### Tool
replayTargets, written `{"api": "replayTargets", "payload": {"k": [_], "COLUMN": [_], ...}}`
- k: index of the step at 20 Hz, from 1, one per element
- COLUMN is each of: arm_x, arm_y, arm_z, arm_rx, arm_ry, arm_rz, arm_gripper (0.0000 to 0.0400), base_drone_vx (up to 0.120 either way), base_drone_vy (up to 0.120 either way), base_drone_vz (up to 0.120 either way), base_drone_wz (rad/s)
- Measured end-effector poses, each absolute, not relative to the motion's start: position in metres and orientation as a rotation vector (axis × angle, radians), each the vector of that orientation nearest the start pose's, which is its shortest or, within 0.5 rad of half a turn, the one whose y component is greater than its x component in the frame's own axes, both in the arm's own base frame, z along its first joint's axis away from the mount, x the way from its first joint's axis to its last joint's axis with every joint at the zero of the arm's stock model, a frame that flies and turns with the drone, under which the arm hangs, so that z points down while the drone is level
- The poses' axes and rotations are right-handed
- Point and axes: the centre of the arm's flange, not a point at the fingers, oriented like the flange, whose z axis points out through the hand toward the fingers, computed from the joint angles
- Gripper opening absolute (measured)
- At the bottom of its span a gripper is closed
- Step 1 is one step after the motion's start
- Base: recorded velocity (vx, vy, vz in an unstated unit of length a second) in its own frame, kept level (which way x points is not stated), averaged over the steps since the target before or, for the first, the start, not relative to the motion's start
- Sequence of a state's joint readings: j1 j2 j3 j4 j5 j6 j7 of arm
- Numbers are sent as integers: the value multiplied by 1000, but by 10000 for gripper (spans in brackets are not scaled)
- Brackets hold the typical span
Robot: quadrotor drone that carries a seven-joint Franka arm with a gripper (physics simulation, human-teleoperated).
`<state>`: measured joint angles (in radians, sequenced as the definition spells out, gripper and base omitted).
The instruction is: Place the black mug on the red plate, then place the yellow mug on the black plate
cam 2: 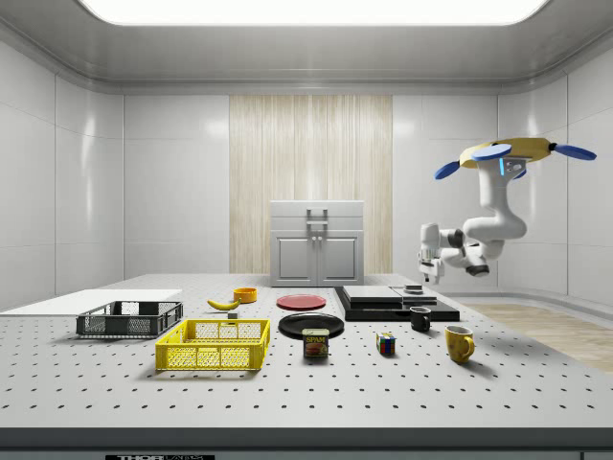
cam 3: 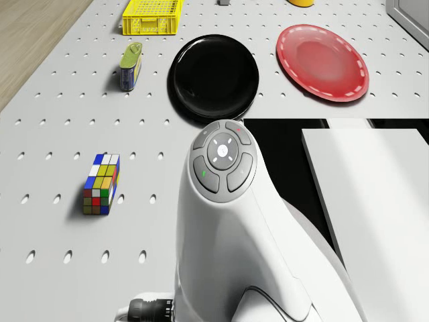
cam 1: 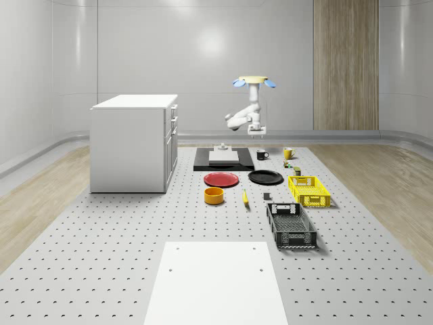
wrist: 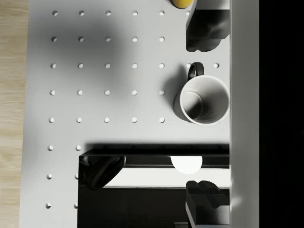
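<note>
Two mugs off their plates; pincer spread wide above the black mug

Drone [cam 2: 517, 153] hovers high over the far end of the worktop [cam 1: 101, 271], with clear air beneath it. Its arm hangs down and bends so that the pincer [cam 2: 430, 272] sits above the black mug [cam 2: 420, 319], well clear of it. In the wrist view the two fingertips [wrist: 206, 31] stand far apart, released, gripping nothing, with the black mug [wrist: 203, 99] upright on the worktop between them, its white interior showing.

Black mug stands just beside the edge of a black slab [cam 1: 203, 162] that carries a white block [cam 1: 223, 156]. Yellow mug [cam 2: 460, 342] stands upright near it, further toward the worktop's edge. Open worktop lies around both mugs on the side away from the slab.

Red plate [cam 1: 221, 179] and black plate [cam 1: 266, 177] lie side by side, apart, nearer the middle, both bare. Around them: an orange bowl [cam 1: 214, 196], a banana [cam 1: 245, 198], a yellow basket [cam 1: 309, 191], a black basket [cam 1: 291, 225], a tin [cam 2: 316, 343] and a colour cube [cam 2: 386, 344].

White cabinet [cam 1: 134, 142] stands at the whole-scene view's left. Worktop is grey, perforated in a regular grid, with a white sheet [cam 1: 216, 284] at its near end. Wood flooring borders it; walls are pale, with one wood panel.
</note>
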<state>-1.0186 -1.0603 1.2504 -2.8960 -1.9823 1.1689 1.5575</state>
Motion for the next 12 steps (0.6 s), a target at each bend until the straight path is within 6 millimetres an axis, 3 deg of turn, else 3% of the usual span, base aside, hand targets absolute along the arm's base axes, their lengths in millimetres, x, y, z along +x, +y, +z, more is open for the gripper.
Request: {"api": "replayTargets", "payload": {"k": [6, 7, 12], "arm_x": [307, 307, 307], "arm_y": [1, 1, 0], "arm_z": [491, 491, 491], "arm_rx": [9, 8, 3], "arm_ry": [-6, -5, -3], "arm_rz": [784, 784, 784], "arm_gripper": [400, 400, 400], "base_drone_vx": [120, 40, 0], "base_drone_vy": [0, 0, 0], "base_drone_vz": [-13, 0, -120], "base_drone_wz": [0, 0, 0]}}
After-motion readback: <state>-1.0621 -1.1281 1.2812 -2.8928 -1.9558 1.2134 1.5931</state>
